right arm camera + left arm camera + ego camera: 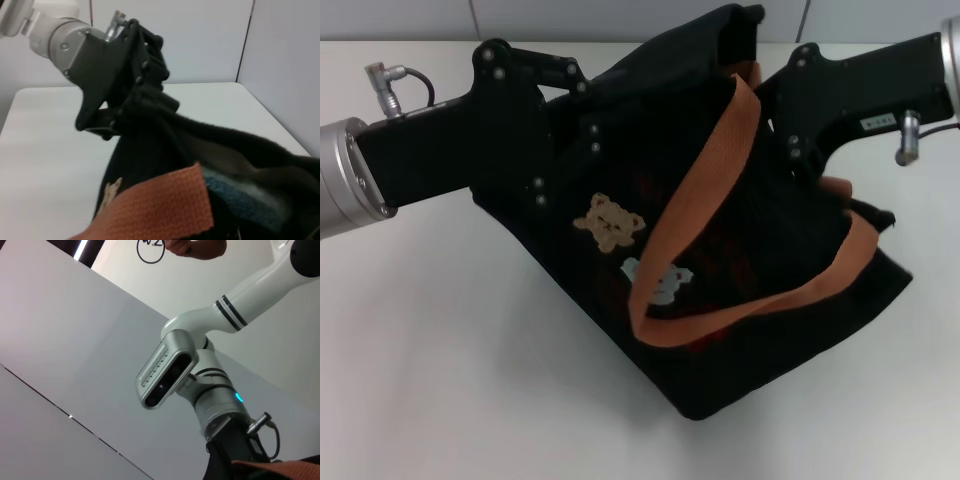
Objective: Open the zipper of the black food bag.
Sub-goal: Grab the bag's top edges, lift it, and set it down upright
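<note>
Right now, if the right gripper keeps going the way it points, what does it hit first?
The right gripper points toward the robot's left, already into the boxy black fabric food bag; it would press into that fabric first. Beyond it is the left gripper, depth unclear.

Zipper not discernible on black food bag (760,280), black on black. Left gripper (582,120) fingertips buried in bag fabric; right gripper (782,120) fingertips hidden behind orange handle (720,170). Both arms cut off by head view edges beside bag.
</note>
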Available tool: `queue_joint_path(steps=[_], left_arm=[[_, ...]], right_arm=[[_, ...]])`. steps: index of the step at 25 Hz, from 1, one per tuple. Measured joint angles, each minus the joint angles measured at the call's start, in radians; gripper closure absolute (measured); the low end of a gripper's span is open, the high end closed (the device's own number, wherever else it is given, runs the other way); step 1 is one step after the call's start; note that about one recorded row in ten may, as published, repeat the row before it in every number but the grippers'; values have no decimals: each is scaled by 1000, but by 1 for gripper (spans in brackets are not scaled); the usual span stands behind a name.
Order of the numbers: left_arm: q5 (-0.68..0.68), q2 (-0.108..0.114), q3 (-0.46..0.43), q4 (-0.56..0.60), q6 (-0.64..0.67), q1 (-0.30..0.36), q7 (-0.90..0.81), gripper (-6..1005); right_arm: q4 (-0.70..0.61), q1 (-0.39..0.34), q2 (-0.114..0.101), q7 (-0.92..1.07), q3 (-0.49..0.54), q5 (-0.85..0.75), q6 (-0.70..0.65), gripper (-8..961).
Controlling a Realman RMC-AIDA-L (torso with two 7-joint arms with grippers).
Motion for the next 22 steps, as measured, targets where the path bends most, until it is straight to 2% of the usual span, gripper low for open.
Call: queue_joint_path(steps=[2, 5, 11, 16, 19, 22], left_arm=[[-12, -1, -1, -4, -1, 1, 0, 901], [-49, -4, 1, -24, -8, 3, 6, 901], [-91, -4, 1, -53, -35, -2, 13, 903], [-92, -5, 1, -70, -49, -14, 12, 904], [-92, -5, -2, -85, -52, -20, 13, 905], [-96, -4, -6, -109, -56, -27, 14, 905]], right_arm=[[-15, -10, 0, -5, 5, 2, -25, 917], [-33, -16, -4, -19, 34, 0, -99, 953], [-67, -21, -7, -27, 98, -98, -283, 952], [-68, -78, -3, -26, 100, -183, -402, 944], [-65, -125, -1, -26, 102, -202, -431, 940], [-46, -148, -1, 13, 166, -198, -400, 935]])
